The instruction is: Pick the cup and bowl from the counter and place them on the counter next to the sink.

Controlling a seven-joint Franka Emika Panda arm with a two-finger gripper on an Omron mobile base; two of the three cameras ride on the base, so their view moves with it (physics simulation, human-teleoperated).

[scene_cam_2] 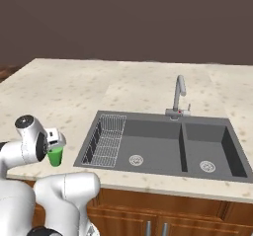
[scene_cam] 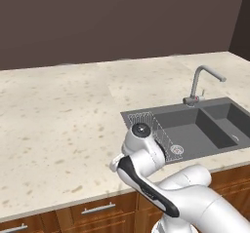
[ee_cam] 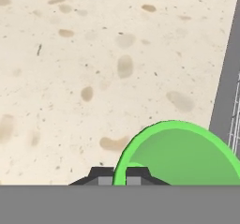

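Note:
My gripper (scene_cam_2: 56, 143) is shut on the rim of the bright green cup (scene_cam_2: 55, 156), which hangs upright under the hand. It is low over the cream speckled counter (scene_cam_2: 64, 97), just left of the dark grey sink (scene_cam_2: 158, 141) and near the counter's front edge. In the hand view the two dark fingertips (ee_cam: 101, 174) pinch the cup's (ee_cam: 180, 155) green rim between them, with the gripper (ee_cam: 118, 175) above bare counter (ee_cam: 93, 54). I cannot tell whether the cup's base touches the stone. The bowl is out of view.
The sink's wire rack (scene_cam_2: 106, 141) fills its left section, closest to the cup, and its edge (ee_cam: 227, 78) runs down the right of the hand view. A curved steel faucet (scene_cam_2: 179, 94) stands behind the basins. Brown cabinets (scene_cam: 97, 210) lie below the counter.

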